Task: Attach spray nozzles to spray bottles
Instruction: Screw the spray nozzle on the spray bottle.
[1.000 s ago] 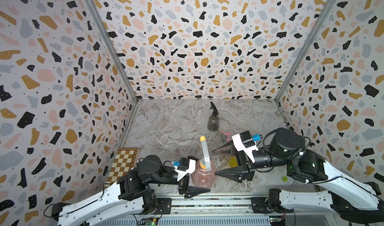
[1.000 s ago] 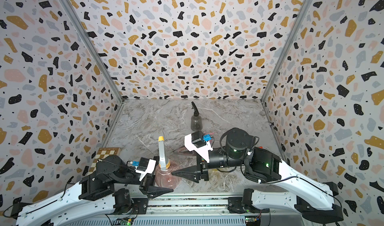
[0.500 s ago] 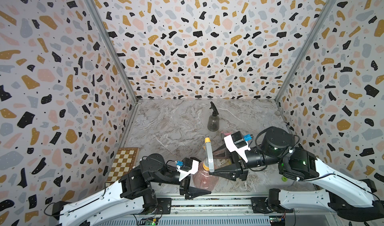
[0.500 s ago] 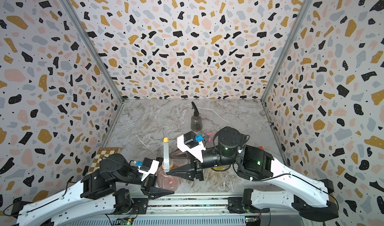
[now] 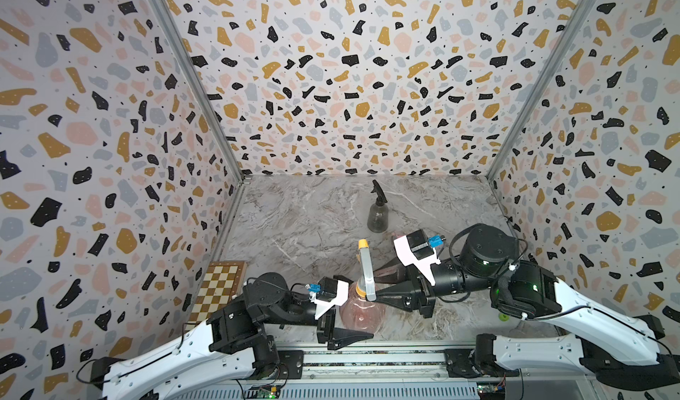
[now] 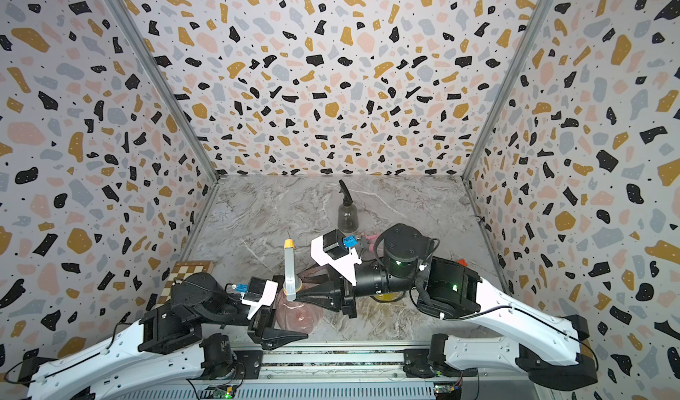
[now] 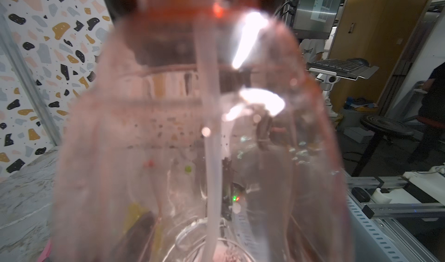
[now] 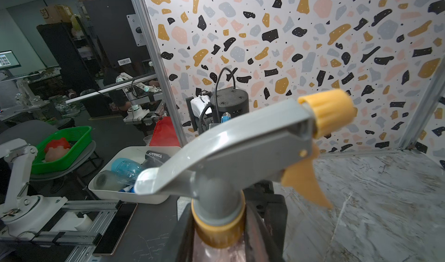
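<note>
The marble counter (image 5: 312,225) fills the lower middle of both top views, with a chessboard (image 5: 220,284) at its lower left edge. The right gripper (image 5: 375,286) reaches in from the right of the frame. Its jaws are clenched on the orange collar of the grey-and-orange nozzle (image 5: 367,273), one on each side, as the right wrist view shows. The left gripper (image 5: 355,319) comes from the lower left and grasps the pink bottle (image 5: 362,311), which is held upright in the air above the counter's lower centre. The nozzle sits on that bottle's neck. The long axis of its head runs nearly straight up the frame, with the orange spout tip toward the back wall. In the left wrist view its dip tube (image 7: 213,152) runs down inside the bottle. Well apart, above centre, the dark grey bottle (image 5: 377,219) stands upright and carries the black nozzle (image 5: 379,192), whose spout points to the upper left. A sliver of the yellow bottle (image 6: 386,298) shows under the right arm.
</note>
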{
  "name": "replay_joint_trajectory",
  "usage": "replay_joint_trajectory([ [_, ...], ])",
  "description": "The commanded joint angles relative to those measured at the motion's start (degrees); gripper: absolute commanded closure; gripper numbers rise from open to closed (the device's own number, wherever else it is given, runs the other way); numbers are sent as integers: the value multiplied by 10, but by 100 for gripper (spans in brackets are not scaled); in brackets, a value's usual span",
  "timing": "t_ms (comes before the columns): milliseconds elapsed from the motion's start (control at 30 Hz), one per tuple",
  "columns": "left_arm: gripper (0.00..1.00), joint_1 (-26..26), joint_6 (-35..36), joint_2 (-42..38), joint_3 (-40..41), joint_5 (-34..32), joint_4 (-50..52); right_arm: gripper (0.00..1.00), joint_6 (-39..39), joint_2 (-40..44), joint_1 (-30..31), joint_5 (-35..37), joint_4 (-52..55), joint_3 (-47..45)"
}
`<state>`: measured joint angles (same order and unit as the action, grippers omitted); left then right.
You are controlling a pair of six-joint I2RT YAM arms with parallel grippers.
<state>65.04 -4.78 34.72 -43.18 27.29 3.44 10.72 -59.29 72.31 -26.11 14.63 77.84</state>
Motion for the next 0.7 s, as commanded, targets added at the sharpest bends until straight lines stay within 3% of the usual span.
replay_joint_trajectory([
  [0,100,-3,7,-1,-26,-98,-25,80,42,-9,24,38,11,6],
  [200,100,-3,16,8,-18,-231,-45,86,116,-35,88,189,21,0],
  [267,100,-3,15,17,-16,-269,-58,87,143,-47,121,271,22,-4],
  [433,100,-3,15,45,-15,-310,-77,87,208,-90,187,449,34,2],
  [567,100,-2,14,48,-15,-315,-72,86,243,-106,199,505,40,12],
  [667,100,-3,11,33,-13,-306,-57,79,209,-90,199,501,31,18],
])
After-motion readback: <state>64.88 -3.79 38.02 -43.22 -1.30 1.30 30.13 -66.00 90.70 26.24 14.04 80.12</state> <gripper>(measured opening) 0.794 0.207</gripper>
